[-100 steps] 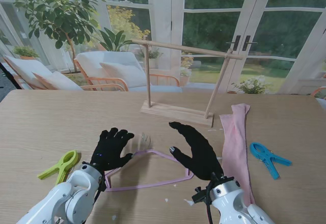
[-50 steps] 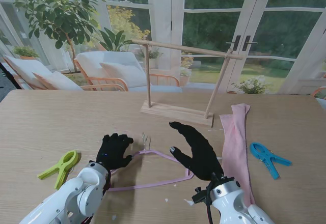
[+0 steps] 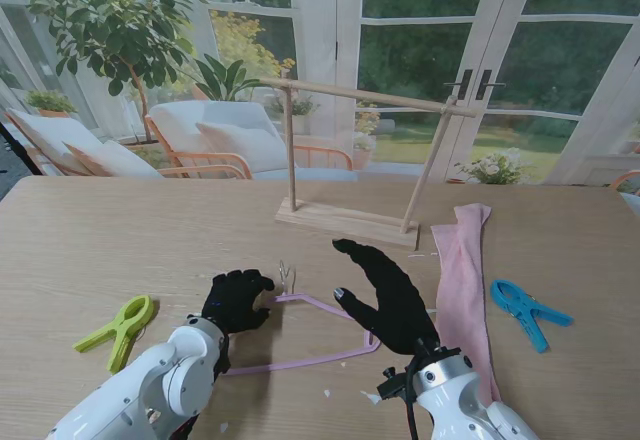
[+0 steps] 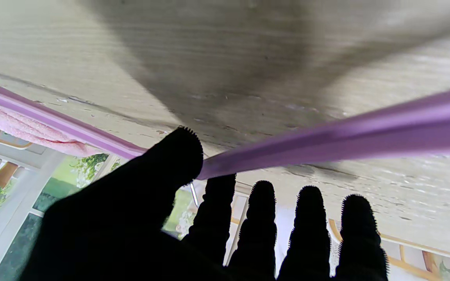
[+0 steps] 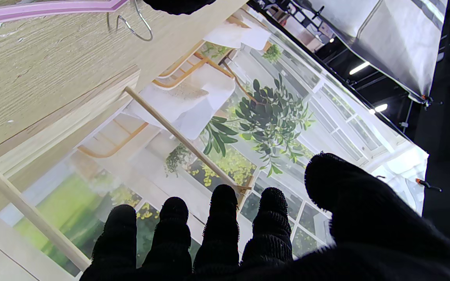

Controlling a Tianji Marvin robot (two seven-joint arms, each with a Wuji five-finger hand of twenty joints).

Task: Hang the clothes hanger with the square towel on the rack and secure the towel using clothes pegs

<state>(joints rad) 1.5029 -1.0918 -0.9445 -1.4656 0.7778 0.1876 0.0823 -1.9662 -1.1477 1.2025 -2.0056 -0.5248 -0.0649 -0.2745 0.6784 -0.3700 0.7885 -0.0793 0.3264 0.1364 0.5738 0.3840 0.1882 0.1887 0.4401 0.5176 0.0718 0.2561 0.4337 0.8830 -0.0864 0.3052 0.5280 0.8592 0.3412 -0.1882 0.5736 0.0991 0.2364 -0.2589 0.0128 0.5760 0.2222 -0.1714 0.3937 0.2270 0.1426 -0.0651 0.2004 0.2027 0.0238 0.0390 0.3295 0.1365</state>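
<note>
Stand view, surface point(image 3: 90, 230): wooden.
Rack point(image 3: 362, 160): far middle, upright.
Towel point(image 3: 462, 280): flat, toward right edge.
Hanger point(image 3: 300, 360): flat, near edge.
Right hand point(image 3: 388, 297): fingers spread, empty.
Left hand point(image 3: 236, 301): fingers curled at hanger; grip unclear.
Pegs: green point(image 3: 117, 328) left, blue point(image 3: 528, 311) right.

Both hands are wearing black: the left hand point(image 3: 236, 300) and the right hand point(image 3: 386, 295) alike. A lilac-pink clothes hanger point(image 3: 300, 360) is showing against the pale wood-grain table point(image 3: 100, 240), its hook point(image 3: 287, 277) glinting silver. The towel point(image 3: 462, 280) is glowing soft pink, one peg point(image 3: 118, 327) is shining lime green, the other peg point(image 3: 527, 311) bright blue, and the rack point(image 3: 350, 160) is showing light natural wood
</note>
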